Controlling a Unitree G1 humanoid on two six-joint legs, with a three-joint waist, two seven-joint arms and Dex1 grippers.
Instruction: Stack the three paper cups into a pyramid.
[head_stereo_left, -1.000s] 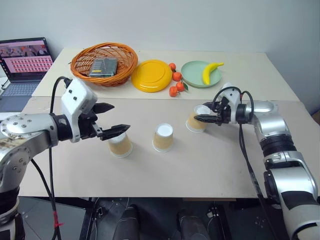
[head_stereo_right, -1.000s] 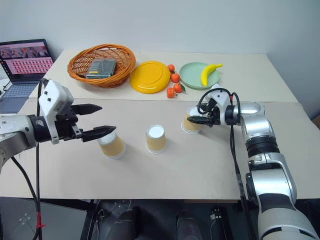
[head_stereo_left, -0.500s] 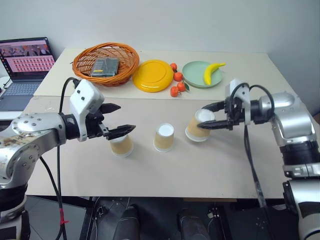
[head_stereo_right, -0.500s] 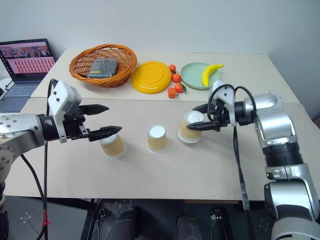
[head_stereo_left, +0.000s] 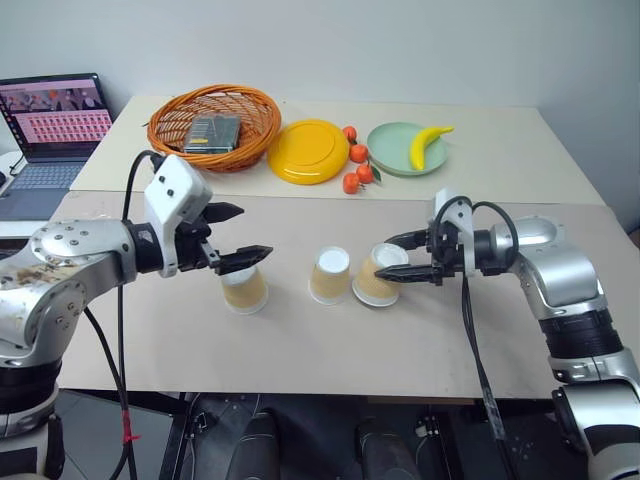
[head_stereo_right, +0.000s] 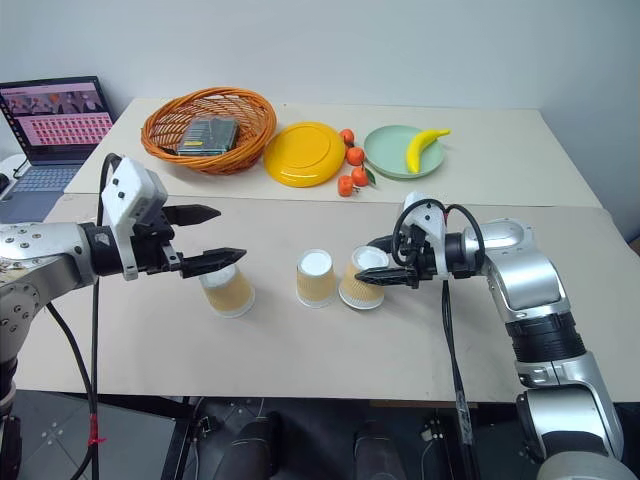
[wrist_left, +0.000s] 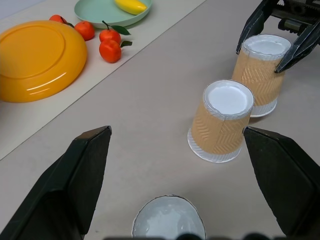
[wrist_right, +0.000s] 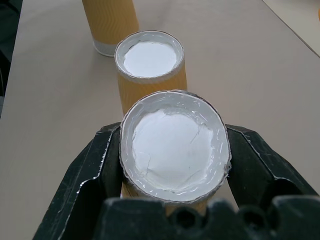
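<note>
The right tool (head_stereo_right: 385, 263) grips one upturned cup (head_stereo_right: 362, 277), set just beside the middle cup (head_stereo_right: 314, 277) on the counter (head_stereo_right: 330, 335). The left tool (head_stereo_right: 215, 235) hangs wide open directly above the third cup (head_stereo_right: 227, 289), the nearer arm to lift it on top.

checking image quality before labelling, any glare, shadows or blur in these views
Left eye view: even, soft light; the yellow plate carries a mild sheen and the cups cast faint shadows on the table. Left wrist view: the left gripper's fingers loom large and soft-edged, and the cup below them is cut off. Right wrist view: the gripped cup is sharp, and the cups behind it are only slightly softer.
</note>
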